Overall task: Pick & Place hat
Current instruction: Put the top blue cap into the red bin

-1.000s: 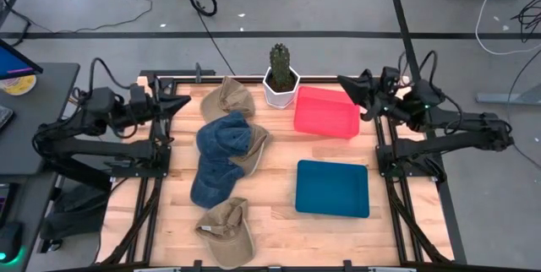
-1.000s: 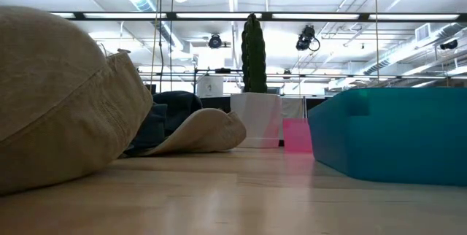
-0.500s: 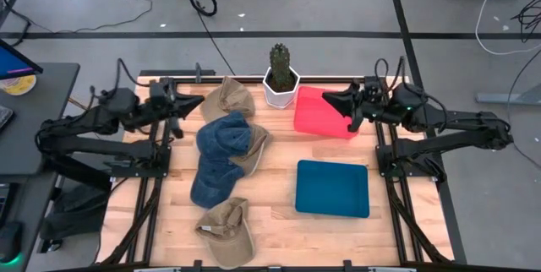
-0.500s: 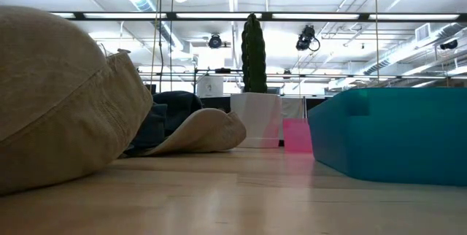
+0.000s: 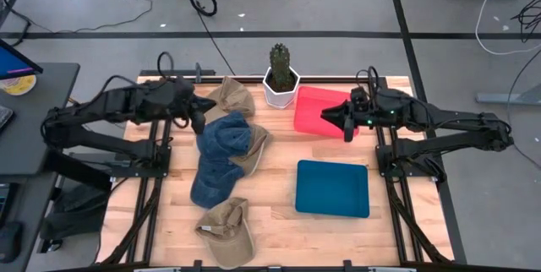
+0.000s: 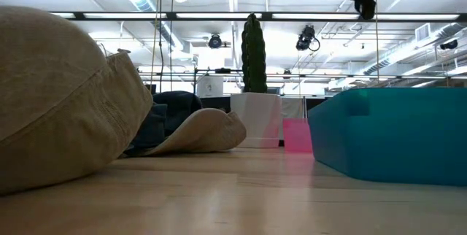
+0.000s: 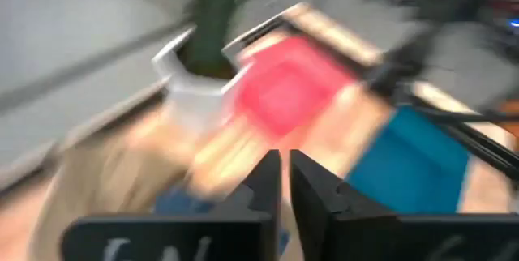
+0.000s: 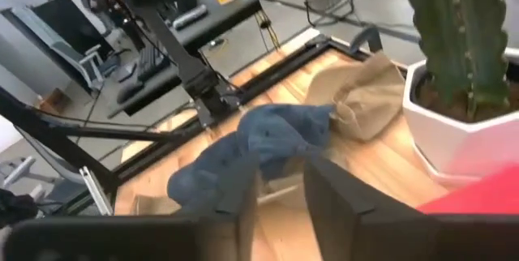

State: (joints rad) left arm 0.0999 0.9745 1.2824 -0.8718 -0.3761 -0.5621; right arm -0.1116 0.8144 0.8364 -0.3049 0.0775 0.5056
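Both arms reach inward over the back half of the table [image 5: 279, 230], neither touching anything. Left arm extends from its base at the table's left edge, elbow raised, with the left gripper [image 5: 200, 116] above the gap between the tan hat [image 5: 230, 96] at the back and the blue hat [image 5: 221, 147]; in the left wrist view its fingers [image 7: 263, 181] stand nearly together with only a thin slit between them, holding nothing. Right arm stretches from the right edge, and the right gripper [image 5: 338, 117] hovers over the pink tray [image 5: 314, 107]; in the right wrist view its fingers [image 8: 332, 196] are parted with a clear gap, empty. Blue hat lies crumpled left of centre, overlapping a tan hat beneath its right side. A further tan cap [image 5: 226, 231] sits at the front edge, close to the low camera. Teal tray [image 5: 332, 188] rests front right, well apart from the hats. Potted cactus [image 5: 281, 73] stands at the back centre, just beside the pink tray
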